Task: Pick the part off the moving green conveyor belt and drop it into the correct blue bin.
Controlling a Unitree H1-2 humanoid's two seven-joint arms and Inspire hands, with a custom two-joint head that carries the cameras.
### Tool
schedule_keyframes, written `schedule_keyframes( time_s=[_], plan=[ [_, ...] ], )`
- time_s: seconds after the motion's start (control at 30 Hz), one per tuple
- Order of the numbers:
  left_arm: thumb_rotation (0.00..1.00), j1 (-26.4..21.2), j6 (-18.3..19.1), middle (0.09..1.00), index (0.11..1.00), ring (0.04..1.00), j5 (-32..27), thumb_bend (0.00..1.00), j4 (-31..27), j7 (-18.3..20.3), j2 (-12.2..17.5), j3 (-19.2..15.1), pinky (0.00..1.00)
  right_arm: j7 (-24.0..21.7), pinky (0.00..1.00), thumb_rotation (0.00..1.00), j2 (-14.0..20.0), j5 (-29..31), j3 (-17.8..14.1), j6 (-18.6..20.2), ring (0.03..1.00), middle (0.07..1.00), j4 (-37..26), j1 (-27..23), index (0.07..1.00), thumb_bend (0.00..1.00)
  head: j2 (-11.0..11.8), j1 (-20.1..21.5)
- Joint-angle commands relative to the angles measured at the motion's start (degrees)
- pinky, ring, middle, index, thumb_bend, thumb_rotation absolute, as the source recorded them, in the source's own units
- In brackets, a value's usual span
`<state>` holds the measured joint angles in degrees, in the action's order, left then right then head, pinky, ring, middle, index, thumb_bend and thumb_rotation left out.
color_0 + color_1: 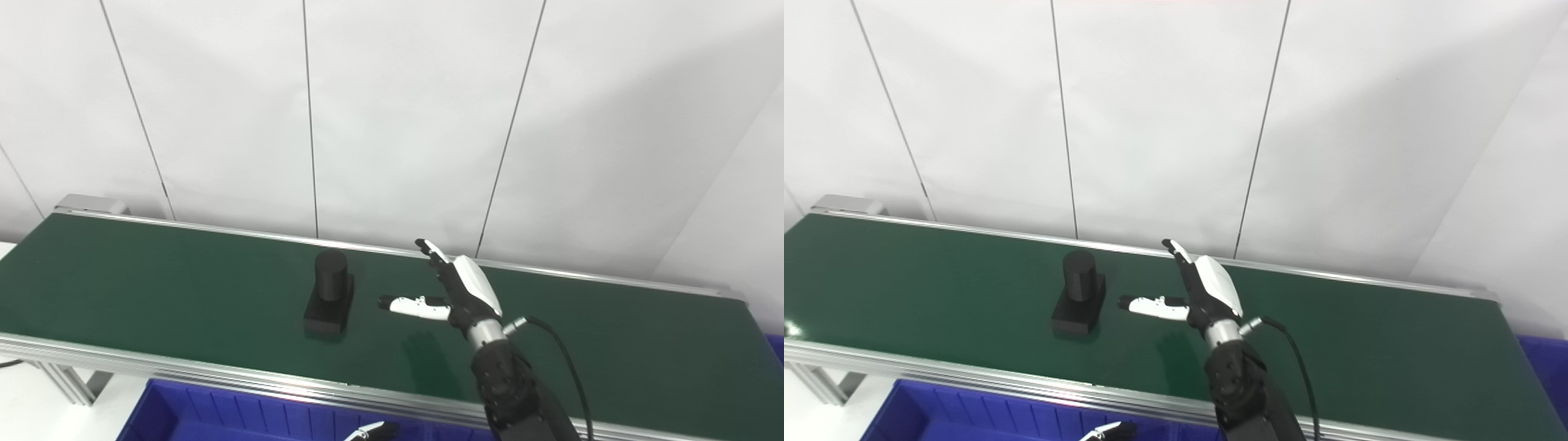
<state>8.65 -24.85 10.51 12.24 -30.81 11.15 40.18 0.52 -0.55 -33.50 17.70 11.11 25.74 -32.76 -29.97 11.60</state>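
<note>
A black part (330, 296), a flat base with an upright cylinder on it, stands on the green conveyor belt (153, 288) near its middle. My right hand (456, 288) hovers over the belt just right of the part, open, fingers stretched up and thumb pointing left toward the part with a small gap between. It holds nothing. Of my left hand (370, 432) only fingertips show at the bottom edge, over the blue bin (196, 413).
The belt runs left to right with aluminium rails (245, 376) along both long sides. A blue bin sits below the near rail at lower left. Another blue bin's corner (1543, 361) shows at the far right. White wall panels stand behind.
</note>
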Motion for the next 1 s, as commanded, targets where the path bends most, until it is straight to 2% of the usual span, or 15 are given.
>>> schedule_keyframes(
  time_s=[0.0, 0.1, 0.23, 0.5, 0.73, 0.97],
  plan=[
    [1.0, -0.6, -2.1, 0.781, 0.767, 0.788, 0.7, 0.91, -2.1, -1.2, 0.4, 0.4, 0.73, 1.9, 0.82, 0.62, -0.9, -0.6, 0.7, -1.9, 0.891, 0.938, 0.5, -3.9, 0.951, 0.96, -0.2, 0.0],
    [1.0, -0.2, -2.1, 0.777, 0.762, 0.786, 1.2, 0.92, -2.7, -1.8, 0.4, 0.6, 0.73, 2.3, 0.83, 0.62, -1.4, -0.5, 1.4, -1.1, 0.905, 0.944, 3.1, -5.4, 0.956, 0.97, -0.5, 0.0],
    [1.0, 0.0, -2.1, 0.763, 0.747, 0.773, 2.4, 0.91, -3.2, -3.3, 0.5, 0.9, 0.71, 3.7, 0.83, 0.62, -2.1, -0.2, 2.3, -2.2, 0.911, 0.948, 7.7, -7.7, 0.956, 0.99, -0.9, -0.2],
    [1.0, 0.4, -2.1, 0.759, 0.744, 0.762, 2.2, 0.92, -4.8, -2.6, 0.7, 1.3, 0.7, 4.8, 0.91, 0.6, -3.4, 0.8, 3.4, -3.8, 0.935, 0.948, 14.9, -11.9, 0.958, 1.0, -1.9, 0.0],
    [1.0, 1.5, -2.1, 0.761, 0.752, 0.763, 3.0, 0.92, -6.4, -2.2, 1.0, 1.3, 0.71, 8.2, 0.88, 0.55, -5.4, 1.6, 4.0, -6.9, 0.922, 0.939, 23.9, -15.5, 0.948, 1.0, -2.7, -0.2],
    [1.0, 2.6, -2.1, 0.762, 0.754, 0.765, 4.3, 0.92, -8.0, -1.8, 1.0, 1.1, 0.71, 10.3, 0.84, 0.49, -6.6, 3.0, 4.0, -10.1, 0.895, 0.928, 30.4, -17.9, 0.937, 1.0, -3.6, -0.5]
  ],
)
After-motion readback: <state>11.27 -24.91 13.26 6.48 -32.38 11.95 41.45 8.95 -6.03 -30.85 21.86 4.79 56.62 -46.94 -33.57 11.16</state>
